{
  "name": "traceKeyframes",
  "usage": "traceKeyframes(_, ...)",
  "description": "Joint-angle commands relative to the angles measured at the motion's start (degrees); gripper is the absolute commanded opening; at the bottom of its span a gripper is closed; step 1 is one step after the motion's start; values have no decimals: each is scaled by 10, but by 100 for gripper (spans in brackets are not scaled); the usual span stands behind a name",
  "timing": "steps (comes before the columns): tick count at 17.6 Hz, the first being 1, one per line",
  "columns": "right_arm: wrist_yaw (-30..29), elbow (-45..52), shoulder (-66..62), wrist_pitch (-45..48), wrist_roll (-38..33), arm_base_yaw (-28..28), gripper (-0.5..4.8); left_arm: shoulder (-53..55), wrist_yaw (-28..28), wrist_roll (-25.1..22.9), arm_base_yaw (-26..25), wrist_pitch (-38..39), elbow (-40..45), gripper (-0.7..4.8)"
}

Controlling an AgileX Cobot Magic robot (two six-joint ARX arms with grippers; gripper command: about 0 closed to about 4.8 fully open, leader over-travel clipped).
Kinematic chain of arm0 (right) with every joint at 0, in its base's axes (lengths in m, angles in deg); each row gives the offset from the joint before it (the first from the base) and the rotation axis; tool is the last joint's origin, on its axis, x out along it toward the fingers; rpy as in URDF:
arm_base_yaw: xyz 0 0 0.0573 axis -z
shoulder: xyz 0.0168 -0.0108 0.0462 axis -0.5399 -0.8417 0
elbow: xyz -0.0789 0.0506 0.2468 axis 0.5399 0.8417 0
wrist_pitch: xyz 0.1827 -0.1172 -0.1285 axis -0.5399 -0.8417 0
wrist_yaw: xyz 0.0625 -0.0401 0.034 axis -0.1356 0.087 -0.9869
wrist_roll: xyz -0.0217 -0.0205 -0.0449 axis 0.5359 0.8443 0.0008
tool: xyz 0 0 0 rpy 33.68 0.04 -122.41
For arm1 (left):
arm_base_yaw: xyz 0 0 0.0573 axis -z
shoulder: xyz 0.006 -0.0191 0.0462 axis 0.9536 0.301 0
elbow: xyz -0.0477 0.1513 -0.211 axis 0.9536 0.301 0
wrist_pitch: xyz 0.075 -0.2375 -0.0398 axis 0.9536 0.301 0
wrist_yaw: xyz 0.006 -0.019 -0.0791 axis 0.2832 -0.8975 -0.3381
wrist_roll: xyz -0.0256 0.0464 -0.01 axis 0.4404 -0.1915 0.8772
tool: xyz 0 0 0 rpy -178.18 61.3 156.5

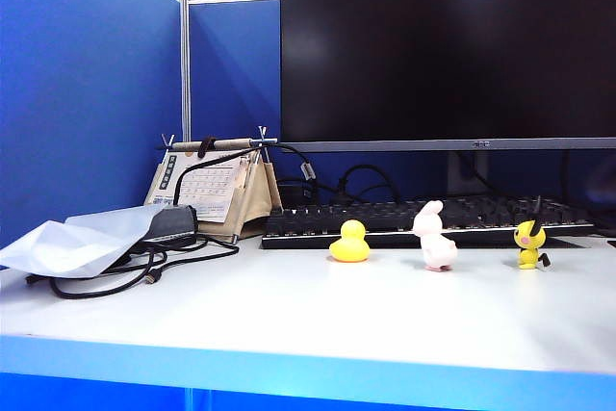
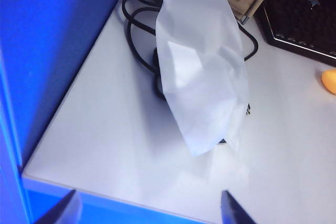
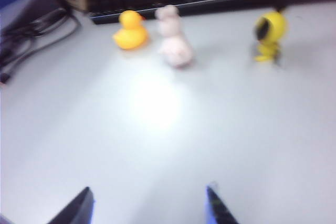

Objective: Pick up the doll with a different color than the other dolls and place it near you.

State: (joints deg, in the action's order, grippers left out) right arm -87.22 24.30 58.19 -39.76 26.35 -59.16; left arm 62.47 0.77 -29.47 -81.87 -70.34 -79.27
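Pale pink-white rabbit doll stands right of centre in exterior view, on white table, just before black keyboard. Yellow duck left of it, yellow black-eared figure right, all apart. Left gripper over table's near left corner, jaws spread, holding nothing, beside crumpled white bag. Right gripper above bare table, well short of dolls, fingers parted, nothing between them.
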Motion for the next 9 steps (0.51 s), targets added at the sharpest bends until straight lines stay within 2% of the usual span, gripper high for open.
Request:
traceKeyframes(1,-12,-14,-75,143,-13,-1,253,0,-2,-1,0,-7,-2,350)
traceKeyframes(2,-14,-25,-103,160,-12,-1,254,0,-2,-1,0,-7,-2,350)
traceKeyframes(6,-61,-160,-427,243,-9,0,346,0,-2,-1,0,-7,-2,350)
traceKeyframes(9,-70,-252,-626,297,-7,0,380,0,-2,-1,0,-7,-2,350)
